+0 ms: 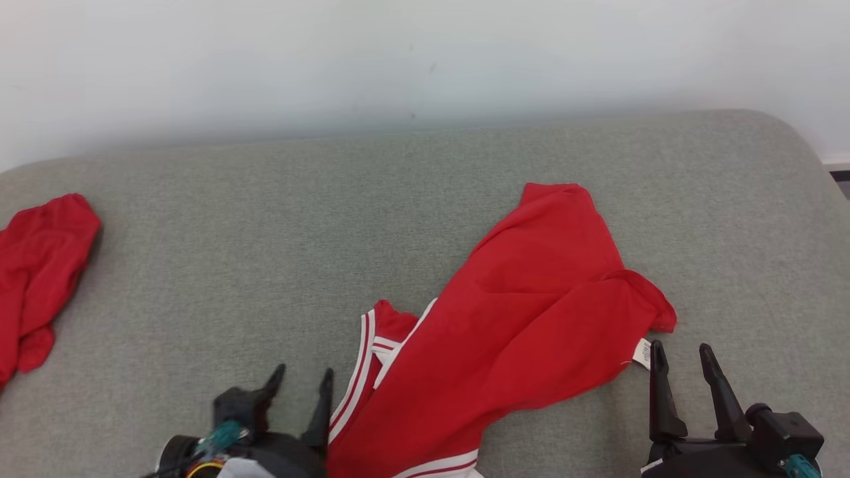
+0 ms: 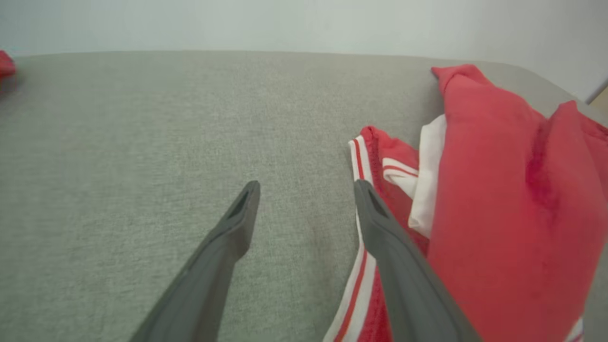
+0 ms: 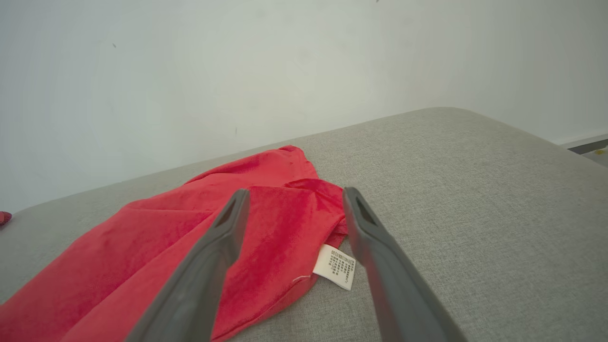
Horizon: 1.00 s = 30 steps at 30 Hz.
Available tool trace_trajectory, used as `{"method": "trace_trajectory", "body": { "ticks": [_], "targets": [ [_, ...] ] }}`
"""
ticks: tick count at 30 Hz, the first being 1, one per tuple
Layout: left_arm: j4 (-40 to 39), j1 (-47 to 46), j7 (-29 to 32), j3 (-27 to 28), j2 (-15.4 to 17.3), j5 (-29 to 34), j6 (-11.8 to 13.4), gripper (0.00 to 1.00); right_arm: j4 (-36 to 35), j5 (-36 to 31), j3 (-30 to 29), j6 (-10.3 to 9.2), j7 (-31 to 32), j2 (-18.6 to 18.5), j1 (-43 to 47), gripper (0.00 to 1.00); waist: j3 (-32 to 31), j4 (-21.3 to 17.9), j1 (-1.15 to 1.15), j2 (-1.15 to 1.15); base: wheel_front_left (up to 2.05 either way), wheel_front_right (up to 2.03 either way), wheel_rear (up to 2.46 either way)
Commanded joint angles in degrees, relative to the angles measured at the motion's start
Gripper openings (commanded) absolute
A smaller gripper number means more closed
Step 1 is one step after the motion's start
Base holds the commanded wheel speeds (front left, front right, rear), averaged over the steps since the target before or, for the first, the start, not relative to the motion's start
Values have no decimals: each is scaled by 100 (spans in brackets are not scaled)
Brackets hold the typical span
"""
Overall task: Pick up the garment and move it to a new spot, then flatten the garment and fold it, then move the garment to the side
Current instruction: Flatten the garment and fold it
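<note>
**Item inspected:** a red, thin-fabric garment point(image 1: 524, 318) with white-and-red striped trim point(image 1: 362, 372). It lies crumpled and partly doubled over on the grey fabric-covered surface point(image 1: 265, 219), right of centre and running down to the near edge of the head view. It is neither flattened nor folded.

**Left end effector point(image 1: 303, 370):** released, fingers spread, empty. It sits low at the near edge, just beside the striped trim. In the left wrist view one finger point(image 2: 380, 223) lies against or directly over that trim; contact cannot be confirmed.

**Right end effector point(image 1: 681, 346):** released, fingers spread, empty. Its tips stand just beside the garment's right-hand corner, where a small white care label point(image 1: 642, 353) protrudes.

**Handling assessment:** the cloth appears light, limp and not fragile, and it will likely sag and bunch when lifted. The weave looks smooth, so a shallow pinch may slip.

**Recommended hold:**
- On the left, take the stitched trim.
- On the right, take the hemmed corner by the label, gripping the fabric itself and not the label alone.
- Layers overlap at both places, so a pinch may catch more than one.

**Also noted:** a second crumpled red cloth point(image 1: 40, 265) lies at the far left of the surface, well apart.
</note>
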Motion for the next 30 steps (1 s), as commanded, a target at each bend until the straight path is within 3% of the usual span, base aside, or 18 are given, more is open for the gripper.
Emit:
{"method": "trace_trajectory", "body": {
  "ticks": [1, 4, 15, 16, 17, 18, 25, 30],
  "targets": [
    [236, -166, 262, -138, 56, -30, -18, 100, -7, 82, 26, 21, -36, 14, -50, 100, 25, -72, 0, 0, 0, 0, 0],
    [630, -529, 679, -459, 197, 21, -54, 100, 0, 116, 82, 21, -36, 14, -76, 100, 77, -193, 0, 0, 0, 0, 0],
    [1387, -1196, 1340, -1637, 501, -189, -50, 100, -5, 188, 103, 21, -70, 15, -115, 100, 219, -427, 0, 0, 0, 0, 0],
    [1473, -1236, 1382, -1664, 527, -158, -48, 93, -1, 193, 114, 21, -69, 15, -120, 100, 223, -435, 0, 0, 0, 0, 0],
    [1549, -1283, 1387, -1675, 548, -134, -23, 9, 0, 205, 128, 21, -72, 15, -127, 100, 228, -443, 0, 0, 0, 0, 0],
    [1631, -1317, 1407, -1679, 543, -136, -14, 0, -2, 228, 141, 21, -73, 15, -136, 100, 234, -451, 0, 0, 0, 0, 0],
    [1770, -1703, 787, -1352, 463, -315, 262, 0, -35, 297, 159, 21, -80, 16, -180, 100, 340, -444, 0, 0, 0, 0, 0],
    [1809, -2066, 95, -980, 557, -417, 607, 0, -61, 349, 155, 21, -82, 15, -253, 100, 474, -418, 0, 0, 0, 0, 0]
  ]
}}
